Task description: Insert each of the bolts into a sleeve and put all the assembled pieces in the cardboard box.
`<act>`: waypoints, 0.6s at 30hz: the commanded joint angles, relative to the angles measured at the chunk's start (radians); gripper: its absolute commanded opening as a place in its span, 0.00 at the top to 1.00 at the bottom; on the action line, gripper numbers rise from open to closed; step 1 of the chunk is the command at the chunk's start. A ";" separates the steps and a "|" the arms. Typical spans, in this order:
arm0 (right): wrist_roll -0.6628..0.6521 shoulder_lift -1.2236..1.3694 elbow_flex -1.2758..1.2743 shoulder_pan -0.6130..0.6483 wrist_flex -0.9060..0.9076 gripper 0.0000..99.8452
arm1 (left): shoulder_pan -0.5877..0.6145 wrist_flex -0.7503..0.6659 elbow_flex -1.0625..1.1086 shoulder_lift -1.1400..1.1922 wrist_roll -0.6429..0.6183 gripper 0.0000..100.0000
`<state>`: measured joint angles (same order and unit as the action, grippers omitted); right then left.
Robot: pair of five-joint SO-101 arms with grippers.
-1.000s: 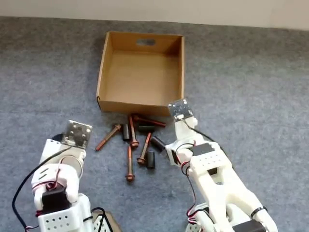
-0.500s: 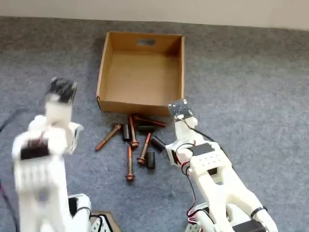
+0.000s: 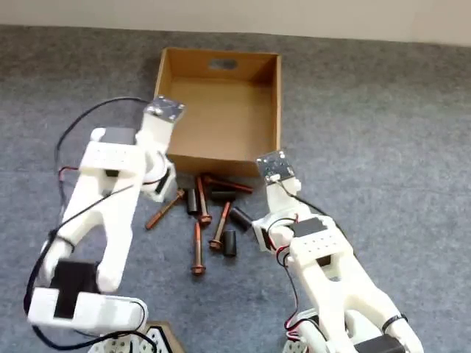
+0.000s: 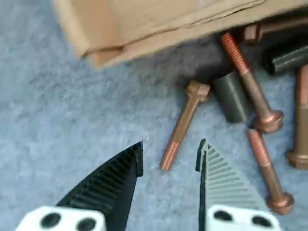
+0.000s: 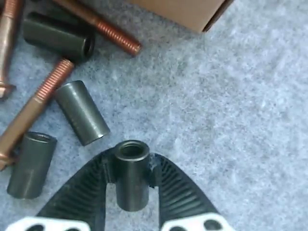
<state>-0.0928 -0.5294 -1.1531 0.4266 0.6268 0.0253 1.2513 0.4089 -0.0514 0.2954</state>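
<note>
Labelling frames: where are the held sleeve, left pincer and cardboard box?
held sleeve (image 5: pixel 131 183), right wrist view, side wall.
left pincer (image 4: pixel 171 144), left wrist view, midway between fingertips.
cardboard box (image 3: pixel 213 118), high view, bare floor.

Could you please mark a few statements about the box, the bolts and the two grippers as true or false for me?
1. The cardboard box has no bolts or sleeves in it. True.
2. The right gripper has its jaws open and empty. False: they are shut on a dark sleeve.
3. The left gripper has its jaws open above a copper-coloured bolt lying on the grey carpet. True.
4. The held sleeve has a bolt through it. False: its bore is empty in the right wrist view.
</note>
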 commanded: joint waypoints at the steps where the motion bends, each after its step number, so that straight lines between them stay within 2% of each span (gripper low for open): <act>1: 0.002 -0.030 0.001 0.002 -0.015 0.99 | -0.025 -0.084 -0.042 0.068 -0.011 0.80; 11: 0.002 -0.030 0.001 0.002 -0.015 0.99 | -0.028 -0.232 -0.051 0.223 -0.011 0.81; 18: 0.002 -0.030 0.001 0.002 -0.015 0.99 | -0.067 -0.238 -0.051 0.294 -0.006 0.81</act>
<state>-0.0928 -0.5294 -1.1531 0.4266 0.6268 -0.0161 1.0303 0.3813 0.2279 0.2923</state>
